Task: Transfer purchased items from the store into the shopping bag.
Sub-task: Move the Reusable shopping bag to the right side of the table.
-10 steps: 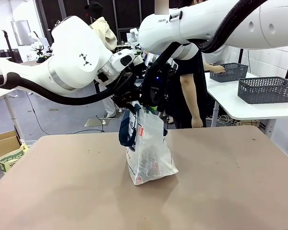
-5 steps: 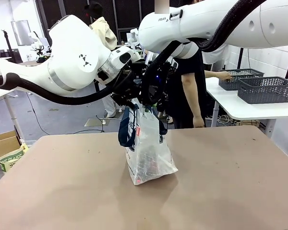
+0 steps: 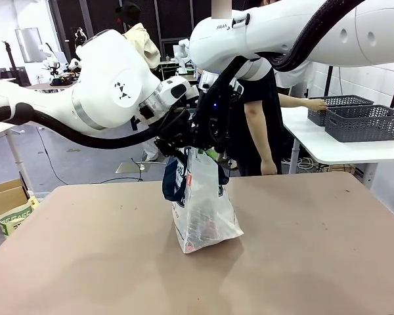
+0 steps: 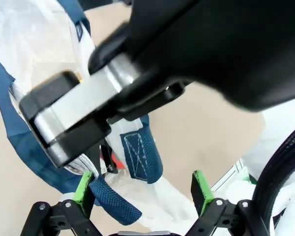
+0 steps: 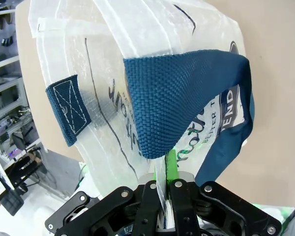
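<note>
The shopping bag (image 3: 203, 210), whitish translucent plastic with navy straps, stands upright mid-table. My right gripper (image 3: 209, 139) hangs over its mouth, shut on the top edge of the plastic (image 5: 160, 184) just under a navy strap (image 5: 182, 98). My left gripper (image 3: 178, 143) sits close beside it at the bag's left rim. Its green pads (image 4: 83, 183) are open, with a navy strap (image 4: 137, 160) between them, untouched. Dim dark and red shapes of purchased items (image 3: 198, 231) show through the bag's lower part. A red label shows on the bag's outside near the mouth.
A person in black stands across the table, hand (image 3: 313, 104) on a grey mesh basket (image 3: 338, 106) beside another basket (image 3: 366, 122) on a white side table. A cardboard box (image 3: 5, 200) sits on the floor at left. Bare tabletop (image 3: 315, 262) surrounds the bag.
The person slid the farther grey basket right, up against the other one. My left arm shifted slightly right and lower at the bag's mouth. The right gripper kept its hold.
</note>
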Tool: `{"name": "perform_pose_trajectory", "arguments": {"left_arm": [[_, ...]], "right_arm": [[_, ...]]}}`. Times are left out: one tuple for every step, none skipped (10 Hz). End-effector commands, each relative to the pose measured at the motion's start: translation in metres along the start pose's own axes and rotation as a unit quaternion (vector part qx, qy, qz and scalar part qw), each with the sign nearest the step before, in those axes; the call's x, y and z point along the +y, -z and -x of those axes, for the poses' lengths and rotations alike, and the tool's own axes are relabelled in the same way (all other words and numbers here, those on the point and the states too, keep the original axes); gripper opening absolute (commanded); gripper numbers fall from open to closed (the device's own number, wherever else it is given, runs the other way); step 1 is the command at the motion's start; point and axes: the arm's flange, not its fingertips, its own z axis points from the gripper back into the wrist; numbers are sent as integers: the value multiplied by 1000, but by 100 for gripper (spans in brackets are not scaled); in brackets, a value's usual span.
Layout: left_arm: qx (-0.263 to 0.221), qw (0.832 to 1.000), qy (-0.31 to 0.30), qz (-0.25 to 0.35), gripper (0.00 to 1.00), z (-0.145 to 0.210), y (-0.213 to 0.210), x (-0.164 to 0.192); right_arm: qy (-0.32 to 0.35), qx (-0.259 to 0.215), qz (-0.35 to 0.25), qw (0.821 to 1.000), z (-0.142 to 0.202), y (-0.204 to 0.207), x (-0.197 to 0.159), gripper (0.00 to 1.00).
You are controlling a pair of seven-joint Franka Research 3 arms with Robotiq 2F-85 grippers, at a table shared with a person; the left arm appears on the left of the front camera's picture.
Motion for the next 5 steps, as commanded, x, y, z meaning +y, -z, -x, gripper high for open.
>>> {"name": "perform_pose_trajectory", "arguments": {"left_arm": [[21,1000,-2,-13,100,-7,-2,-7],[28,999,14,-27,90,-8,0,-7],[33,999,9,-32,72,-7,-1,-8],[28,999,1,-35,53,-5,-4,-7],[24,999,-5,-39,35,-4,-6,-4]], "right_arm": [[4,-8,3,1000,-4,-1,4,0],[4,-7,2,1000,-5,-1,4,0],[4,-8,2,1000,-5,-2,4,0],[3,-8,1,1000,-4,-2,4,0],[2,-8,0,1000,-4,-2,4,0]]}}
